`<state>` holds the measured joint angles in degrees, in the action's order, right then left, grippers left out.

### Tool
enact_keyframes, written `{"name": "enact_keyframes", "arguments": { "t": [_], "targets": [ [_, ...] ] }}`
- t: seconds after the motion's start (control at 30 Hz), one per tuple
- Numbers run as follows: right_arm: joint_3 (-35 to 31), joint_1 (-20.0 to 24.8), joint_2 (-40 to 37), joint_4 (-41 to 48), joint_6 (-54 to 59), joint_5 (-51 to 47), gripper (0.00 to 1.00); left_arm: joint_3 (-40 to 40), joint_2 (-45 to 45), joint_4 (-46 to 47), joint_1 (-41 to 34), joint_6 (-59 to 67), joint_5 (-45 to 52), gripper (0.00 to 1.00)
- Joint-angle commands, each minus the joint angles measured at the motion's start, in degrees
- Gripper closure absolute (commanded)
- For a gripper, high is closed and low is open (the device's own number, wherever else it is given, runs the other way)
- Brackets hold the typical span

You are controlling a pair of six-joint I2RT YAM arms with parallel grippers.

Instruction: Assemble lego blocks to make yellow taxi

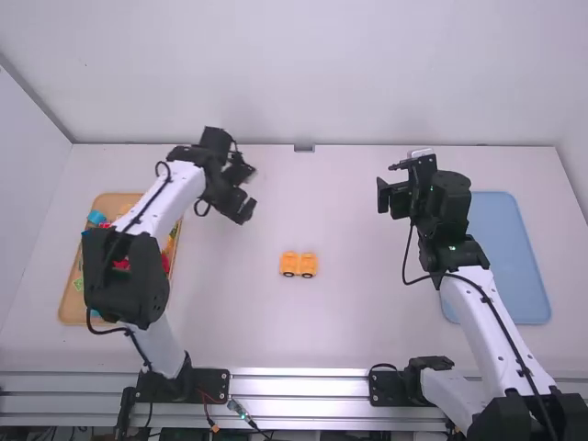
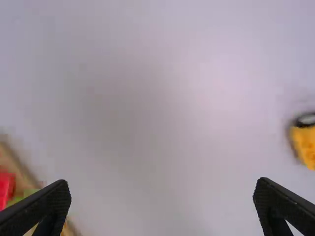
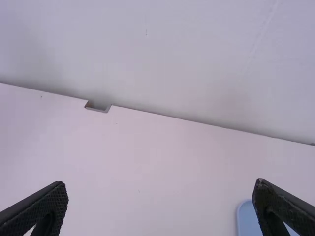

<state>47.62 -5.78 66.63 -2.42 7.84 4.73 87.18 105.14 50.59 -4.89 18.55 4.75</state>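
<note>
"What sits closest?" one asks.

"The metal rails (image 1: 303,386), along the table's near edge," says the other. "Beyond them, on the left, the tan tray (image 1: 69,308) holds loose toy blocks (image 1: 96,218), red, blue and green among them, with the left arm reaching over it. The pale blue tray (image 1: 514,262) lies on the right."

"And the taxi parts?"

"The two yellow wheeled Lego pieces (image 1: 289,263) lie side by side mid-table, between the trays, their dark wheels towards the near edge."

"The grippers?"

"Both are farther off than the yellow pair. The left gripper (image 1: 249,191) is just past the tan tray, the right gripper (image 1: 388,186) beside the blue one. Each has its fingers spread, with bare space between them."

"Farthest?"

"A small notch (image 1: 304,148) in the table's far edge."
</note>
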Motion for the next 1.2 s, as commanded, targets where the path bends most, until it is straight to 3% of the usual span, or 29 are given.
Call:
{"name": "enact_keyframes", "arguments": {
  "t": [0.0, 0.13, 0.33, 0.53, 0.8, 1.0, 1.17],
  "targets": [
    [2.16, -0.28, 0.46, -0.26, 0.13, -0.04, 0.01, 0.52, -1.49, 0.79, 6.34, -15.30, -1.18, 0.01],
    [2.16, -0.28, 0.46, -0.57, 0.13, -0.02, 0.01, -0.72, -1.49, 3.23, 17.38, -24.44, -0.79, 0.01],
    [2.16, -0.28, 0.46, -0.57, 0.13, -0.04, 0.01, -4.46, -1.49, 3.39, 26.77, -32.94, -6.45, 0.01],
    [2.16, -0.26, 0.46, -0.57, 0.11, -0.04, 0.01, -7.72, -1.42, 2.01, 32.35, -35.30, -7.65, 0.01],
    [2.16, -0.28, 0.46, -0.61, 0.13, -0.07, 0.01, -10.75, -1.42, 9.92, 38.97, -40.13, -22.51, 0.02],
    [2.16, -0.26, 0.46, -1.84, 0.07, -0.04, 0.01, -15.43, -1.42, 8.52, 41.13, -28.98, -23.85, 0.01],
    [2.16, -0.28, 0.46, -1.81, 0.09, -0.02, 0.01, -19.69, -1.42, 1.49, 41.00, -21.90, -23.47, 0.33]
  ]
}}
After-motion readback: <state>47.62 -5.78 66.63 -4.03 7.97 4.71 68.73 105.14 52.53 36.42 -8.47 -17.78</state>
